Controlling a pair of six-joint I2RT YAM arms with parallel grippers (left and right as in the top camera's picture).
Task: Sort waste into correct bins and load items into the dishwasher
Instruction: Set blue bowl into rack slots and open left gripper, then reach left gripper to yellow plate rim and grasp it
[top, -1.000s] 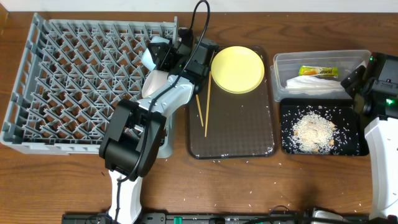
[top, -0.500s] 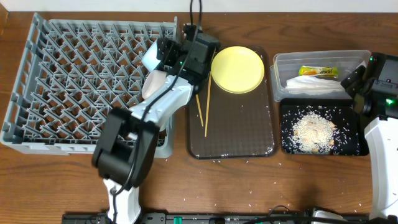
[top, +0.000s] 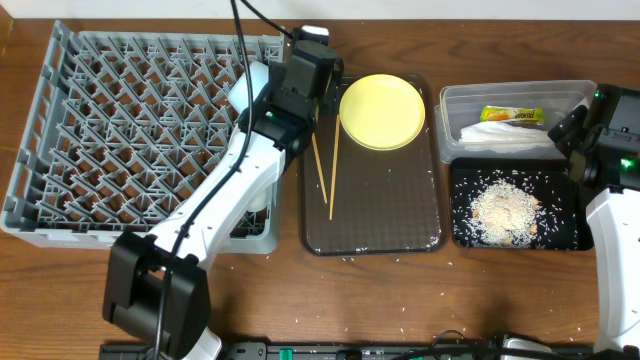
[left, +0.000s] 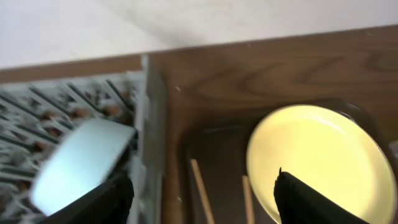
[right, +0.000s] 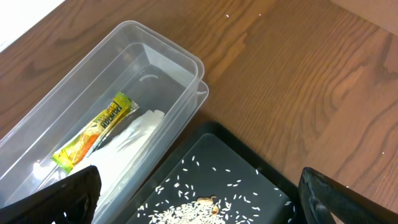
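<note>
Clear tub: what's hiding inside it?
Inside the clear tub you can see a yellow-green wrapper and a crumpled white napkin beside it. Anything under the napkin is covered.

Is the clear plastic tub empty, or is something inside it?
Not empty. The clear tub holds the yellow-green wrapper and the white napkin, lying side by side.

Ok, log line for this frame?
left gripper open, empty, at rack edge | blue bowl in rack | plate, chopsticks on brown tray | right gripper open, empty
</note>
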